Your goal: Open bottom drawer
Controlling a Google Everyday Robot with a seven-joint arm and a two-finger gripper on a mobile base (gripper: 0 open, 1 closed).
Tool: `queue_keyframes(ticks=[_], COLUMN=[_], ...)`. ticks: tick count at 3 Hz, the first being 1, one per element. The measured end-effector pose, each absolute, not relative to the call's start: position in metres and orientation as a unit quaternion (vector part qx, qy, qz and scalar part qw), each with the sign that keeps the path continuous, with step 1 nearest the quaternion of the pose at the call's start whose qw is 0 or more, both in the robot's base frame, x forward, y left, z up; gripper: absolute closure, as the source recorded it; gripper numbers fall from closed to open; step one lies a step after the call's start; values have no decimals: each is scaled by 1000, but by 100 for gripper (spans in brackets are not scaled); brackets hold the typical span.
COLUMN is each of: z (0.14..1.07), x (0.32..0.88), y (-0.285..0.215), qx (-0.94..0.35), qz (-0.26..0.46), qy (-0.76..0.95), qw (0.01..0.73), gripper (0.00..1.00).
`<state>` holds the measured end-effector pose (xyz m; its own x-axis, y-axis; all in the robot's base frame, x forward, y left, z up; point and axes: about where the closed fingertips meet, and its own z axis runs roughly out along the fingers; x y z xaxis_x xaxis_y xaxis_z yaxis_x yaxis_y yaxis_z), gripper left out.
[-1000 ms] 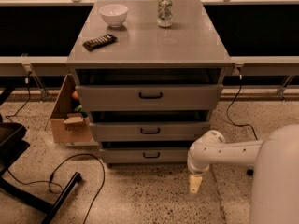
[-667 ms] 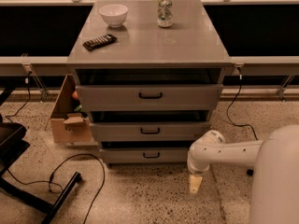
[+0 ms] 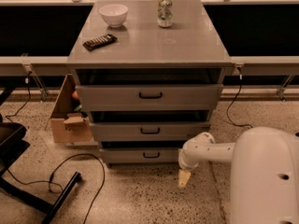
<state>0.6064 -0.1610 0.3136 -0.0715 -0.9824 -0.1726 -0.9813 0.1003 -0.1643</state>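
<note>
The gripper (image 3: 184, 178) hung just right of the bottom drawer (image 3: 125, 156), apart from its handle (image 3: 151, 155); whether it was spread or closed could not be told; a skewed reach risked missing that small handle

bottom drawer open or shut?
Looks shut: bottom drawer shows no interior. Gripper hangs off its right end, clear of the handle.

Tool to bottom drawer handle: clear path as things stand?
Probably yes. The tool hangs near the floor, in front of the right end of the bottom drawer, and nothing shows between it and the black handle. It points downward, so it likely needs reorienting.
</note>
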Motion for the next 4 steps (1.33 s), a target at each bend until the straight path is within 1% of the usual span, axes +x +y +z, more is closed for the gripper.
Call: queue_keyframes(ticks=[1,3,4], z=[291,257,239], x=[628,663,678], y=[-151,-130,-119], qx=[-668,-679,-678], qz=[-2,-21,-19], qy=[732,721,722], qw=[136,135,135], gripper=[0,0,0])
